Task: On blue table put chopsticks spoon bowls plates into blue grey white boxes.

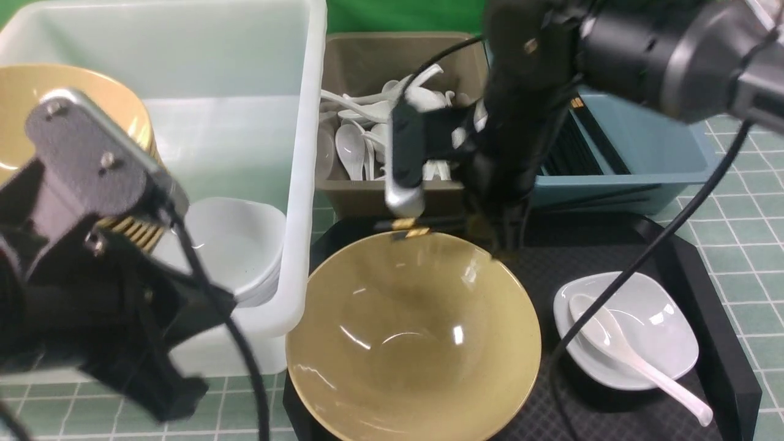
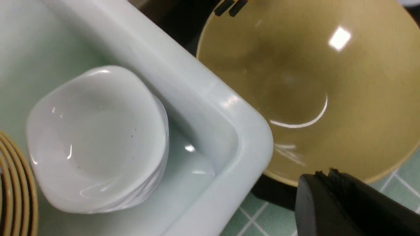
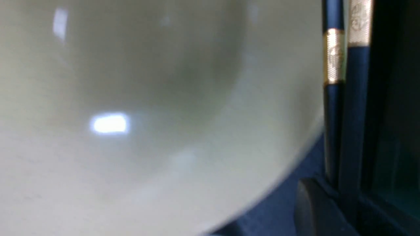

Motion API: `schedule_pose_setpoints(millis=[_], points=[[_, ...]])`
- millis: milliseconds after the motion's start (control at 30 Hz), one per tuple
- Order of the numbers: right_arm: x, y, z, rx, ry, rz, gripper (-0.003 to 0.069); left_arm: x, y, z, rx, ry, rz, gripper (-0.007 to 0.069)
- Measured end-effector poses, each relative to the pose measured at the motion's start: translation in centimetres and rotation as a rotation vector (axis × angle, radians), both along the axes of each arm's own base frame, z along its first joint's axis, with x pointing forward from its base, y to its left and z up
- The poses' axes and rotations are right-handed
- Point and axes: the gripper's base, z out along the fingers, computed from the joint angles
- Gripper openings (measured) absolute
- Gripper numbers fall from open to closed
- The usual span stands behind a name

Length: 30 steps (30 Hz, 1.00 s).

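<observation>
The left gripper (image 2: 323, 175) hangs above the near corner of the white box (image 1: 300, 184); its fingers are pressed together and hold nothing. Inside this box there is a stack of yellow bowls (image 1: 37, 104) on the left and a stack of plates (image 1: 236, 245) just beside it on the right. Behind, in the middle, the grey box (image 1: 367, 55) holds many spoons (image 1: 355, 147). In front of it lies the tray (image 1: 723, 343), with a big bowl (image 1: 410, 337) on its left part. The chopsticks (image 3: 354, 98) are in the air above the tray, at the far rim of this bowl. The right gripper (image 3: 341, 200) is up there and is clamped on them. At the back right, the blue box (image 1: 661, 147) has dark chopsticks inside. On the right part of the tray, a plate (image 1: 667, 331) carries one spoon (image 1: 618, 343).
</observation>
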Motion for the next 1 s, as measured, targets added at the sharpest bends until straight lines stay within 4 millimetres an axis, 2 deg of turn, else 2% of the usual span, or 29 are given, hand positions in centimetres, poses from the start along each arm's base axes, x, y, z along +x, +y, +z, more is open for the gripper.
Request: schedule_pose_setpoints(millis=[133,200,233,333,367,467,600,733,867,900,933,1000], points=[[1.2,-2.0,0.0,0.020,0.008,-0.145,0.0087,1.9,-1.1,-0.6,-0.060,0.003,0.061,-0.0011],[2.2,-3.7,0.0,0.045,0.008,-0.271,0.0087,4.1,-2.4,-1.7,-0.108,0.012,0.101,-0.0011],[2.2,-3.7,0.0,0.045,0.008,-0.271,0.0087,4.4,-2.6,-1.9,-0.110,0.021,0.106,-0.0011],[4.1,-6.2,0.2,0.121,-0.047,-0.450,0.0087,6.8,-4.1,-3.2,-0.185,0.024,0.143,-0.0011],[4.2,-6.3,0.2,0.127,-0.052,-0.461,0.0087,7.0,-4.2,-3.2,-0.191,0.019,0.145,-0.0011],[6.3,-8.8,0.7,0.234,-0.135,-0.618,0.0087,8.8,-5.4,-2.5,-0.237,-0.019,0.144,-0.0011],[9.0,-11.3,1.0,0.348,-0.191,-0.768,0.0087,9.8,-6.0,-0.9,-0.249,-0.083,0.117,-0.0011],[11.9,-13.0,0.8,0.462,-0.220,-0.878,0.0087,9.9,-6.1,-0.4,-0.244,-0.108,0.102,-0.0011],[15.2,-13.6,-0.3,0.567,-0.252,-0.951,0.0087,9.7,-6.0,-0.8,-0.218,-0.064,0.092,-0.0011],[15.4,-13.6,-0.2,0.578,-0.259,-0.956,0.0087,9.7,-6.0,-0.8,-0.216,-0.062,0.091,-0.0011],[16.7,-13.5,-1.0,0.618,-0.276,-0.982,0.0087,9.5,-6.0,-1.1,-0.195,-0.041,0.079,-0.0011],[17.7,-13.4,-1.4,0.659,-0.300,-1.002,0.0087,9.4,-6.0,-1.3,-0.176,-0.025,0.067,-0.0011]])
